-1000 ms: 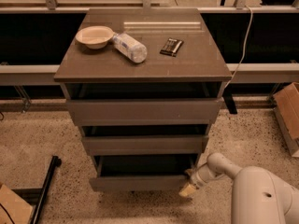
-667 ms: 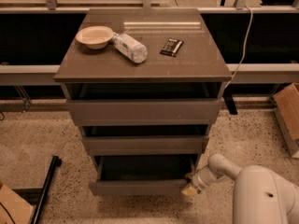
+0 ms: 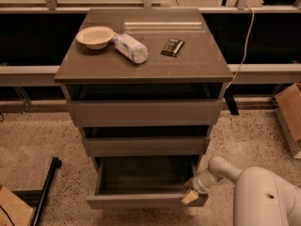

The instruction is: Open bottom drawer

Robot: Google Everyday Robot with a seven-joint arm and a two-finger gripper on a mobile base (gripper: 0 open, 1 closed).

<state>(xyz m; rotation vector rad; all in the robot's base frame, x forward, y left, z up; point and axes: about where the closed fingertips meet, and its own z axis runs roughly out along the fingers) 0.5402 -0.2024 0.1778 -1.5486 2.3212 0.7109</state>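
The bottom drawer (image 3: 141, 200) is the lowest of three in the grey-brown cabinet (image 3: 143, 109). It stands pulled well out toward me, and its dark grey inside (image 3: 146, 173) shows. My gripper (image 3: 191, 195) sits at the drawer's front right corner, touching the top edge of its flat front. My white arm (image 3: 263, 197) reaches in from the lower right. The middle drawer (image 3: 146, 146) and the taller top drawer (image 3: 143, 113) stand only slightly out.
On the cabinet top lie a shallow bowl (image 3: 95, 36), a plastic bottle on its side (image 3: 130, 47) and a dark snack packet (image 3: 172, 46). A cardboard box (image 3: 290, 114) stands at the right, a black bar (image 3: 44, 192) lies on the floor at the left.
The bottom drawer has slid further out toward me, and my gripper has moved with its front right corner, down and nearer to me.
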